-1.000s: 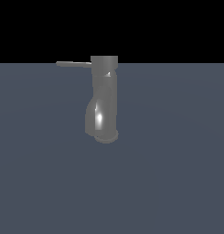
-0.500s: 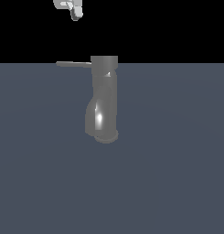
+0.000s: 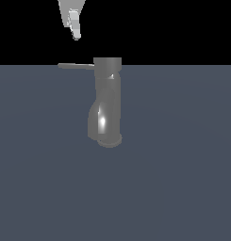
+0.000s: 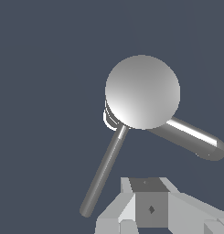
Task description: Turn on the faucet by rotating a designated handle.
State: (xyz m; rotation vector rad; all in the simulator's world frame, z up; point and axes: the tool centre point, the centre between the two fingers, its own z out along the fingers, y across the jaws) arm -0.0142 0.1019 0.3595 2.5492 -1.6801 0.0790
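Gripper (image 3: 75, 29): you see it above the handle (image 3: 75, 66), apart; grip state can't be told.
Faucet (image 3: 107, 101): upright.

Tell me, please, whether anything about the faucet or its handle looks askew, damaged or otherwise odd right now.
Nothing stands out. The faucet stands upright on its round base, and the handle projects level from its top toward the exterior view's left, straight and unbent. The gripper hangs above the handle, apart from it.
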